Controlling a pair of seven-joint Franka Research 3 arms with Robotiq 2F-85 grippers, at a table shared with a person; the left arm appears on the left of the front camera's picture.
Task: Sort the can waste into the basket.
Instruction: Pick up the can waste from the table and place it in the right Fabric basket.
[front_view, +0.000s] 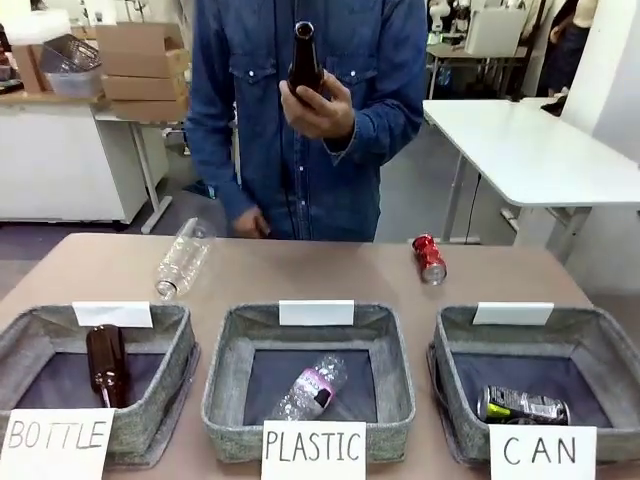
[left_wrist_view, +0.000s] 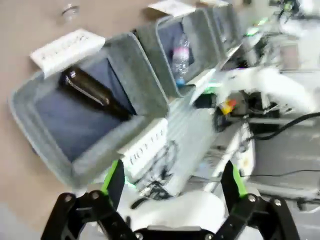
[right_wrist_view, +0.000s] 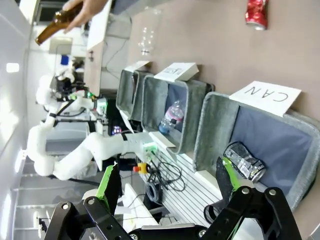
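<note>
Front view showed the red can (front_view: 429, 258) lying on its side on the desk (front_view: 330, 268), just beyond the far rim of the CAN basket (front_view: 600, 335), where the black can (front_view: 522, 406) already lay. The left tool (left_wrist_view: 172, 171) and the right tool (right_wrist_view: 167, 170) both stood with jaws spread wide, holding nothing. Round and dented, the red can would likely roll toward the desk edge if one finger nudged it first. The person's hand (front_view: 320, 108) held a brown glass bottle (front_view: 304, 60) above the far side, where a long reach might meet it.
</note>
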